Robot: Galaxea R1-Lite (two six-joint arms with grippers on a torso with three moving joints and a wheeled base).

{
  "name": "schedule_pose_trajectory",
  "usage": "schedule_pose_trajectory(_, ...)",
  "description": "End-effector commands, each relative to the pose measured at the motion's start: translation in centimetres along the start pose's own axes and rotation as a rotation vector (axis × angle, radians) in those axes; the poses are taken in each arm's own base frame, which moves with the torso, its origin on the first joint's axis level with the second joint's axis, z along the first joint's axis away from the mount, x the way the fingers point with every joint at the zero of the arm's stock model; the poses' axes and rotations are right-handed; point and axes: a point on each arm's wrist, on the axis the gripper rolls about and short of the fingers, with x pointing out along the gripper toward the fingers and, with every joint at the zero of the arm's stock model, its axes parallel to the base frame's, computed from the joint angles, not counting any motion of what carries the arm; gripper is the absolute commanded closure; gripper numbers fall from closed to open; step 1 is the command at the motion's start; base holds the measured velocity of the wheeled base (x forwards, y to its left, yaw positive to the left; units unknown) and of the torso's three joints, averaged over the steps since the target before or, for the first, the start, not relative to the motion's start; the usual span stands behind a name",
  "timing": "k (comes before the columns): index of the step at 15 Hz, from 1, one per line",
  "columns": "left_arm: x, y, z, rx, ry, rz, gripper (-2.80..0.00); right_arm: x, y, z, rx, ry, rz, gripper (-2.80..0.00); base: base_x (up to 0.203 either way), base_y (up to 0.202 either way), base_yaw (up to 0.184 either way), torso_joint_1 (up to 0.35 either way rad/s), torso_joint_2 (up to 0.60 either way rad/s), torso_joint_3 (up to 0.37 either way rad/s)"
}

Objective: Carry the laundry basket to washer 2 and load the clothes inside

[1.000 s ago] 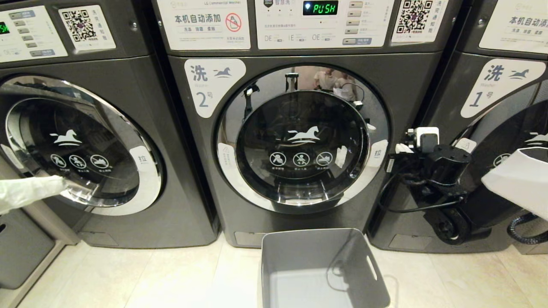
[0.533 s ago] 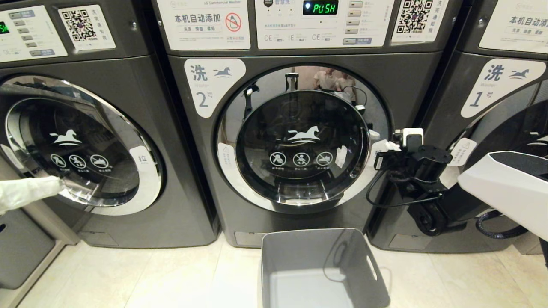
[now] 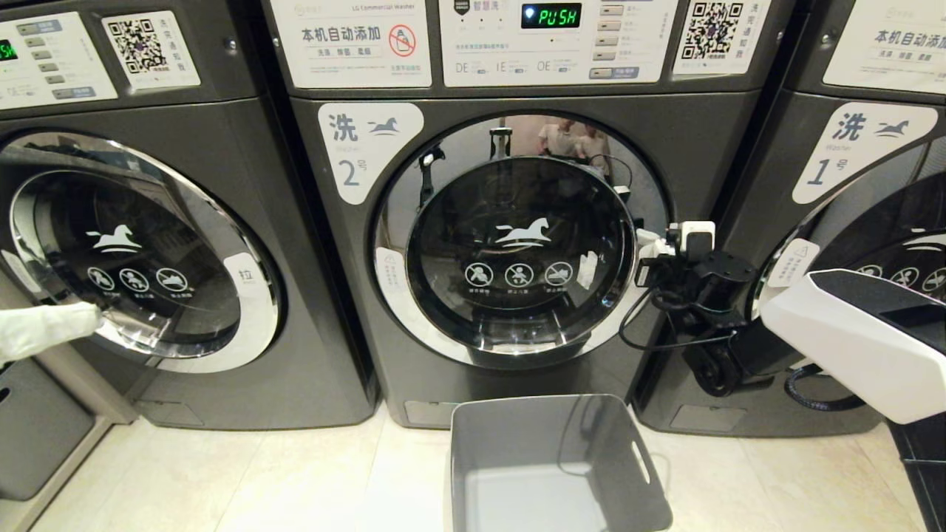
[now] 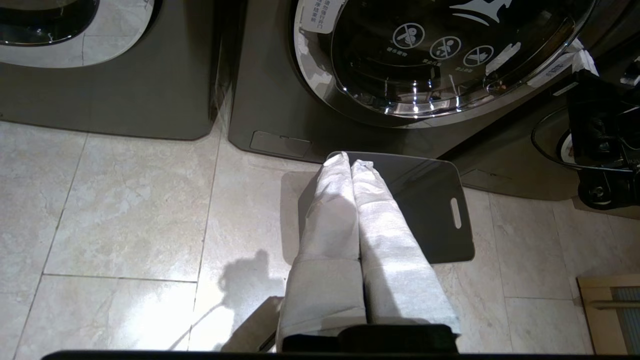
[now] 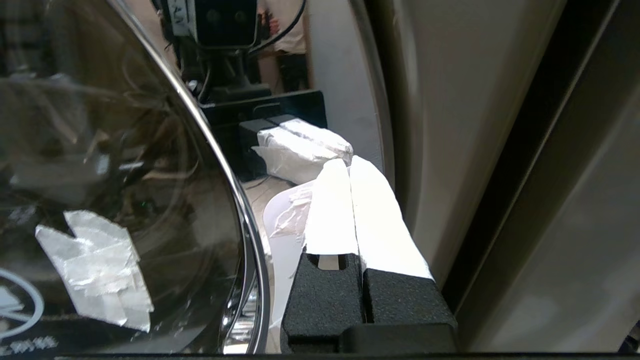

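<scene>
The right gripper (image 5: pixel 350 167) has its white-wrapped fingers pressed together on nothing, tips at the chrome rim on the right edge of the door of washer 2 (image 3: pixel 517 244), by the white pull label. Its black wrist and white forearm reach in level from the right, crossing the front of the machine marked 1 (image 3: pixel 850 148). The left gripper (image 4: pixel 348 161) is likewise pinched shut and empty, held out at the left before the third washer (image 3: pixel 140 251), pointing down toward the floor. Three dark grey washers stand in a row, all doors closed. One laundry basket (image 3: pixel 635 473) sits on the tiled floor (image 3: pixel 222 473) just before washer 2; what shows of its inside is bare.
</scene>
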Motion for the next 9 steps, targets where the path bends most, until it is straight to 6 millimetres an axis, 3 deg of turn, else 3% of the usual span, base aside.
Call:
schedule_pose_trajectory(1,0.1,0.0,0.0,-0.001,0.004,0.004,0.0,0.5,0.1,-1.7,-0.004,0.004,0.009,0.0,0.0,0.0,0.0,0.0,0.0,0.0)
schedule_pose_trajectory(6,0.5,-0.1,-0.1,0.003,0.016,0.009,0.0,1.7,-0.3,-2.9,-0.007,-0.005,0.0,0.0,0.0,0.0,0.0,0.0,0.0,0.0)
schedule_pose_trajectory(9,0.6,-0.2,0.0,0.003,0.013,0.008,0.0,0.4,-0.6,-0.7,-0.011,0.015,0.008,0.0,0.0,0.0,0.0,0.0,0.0,0.0)
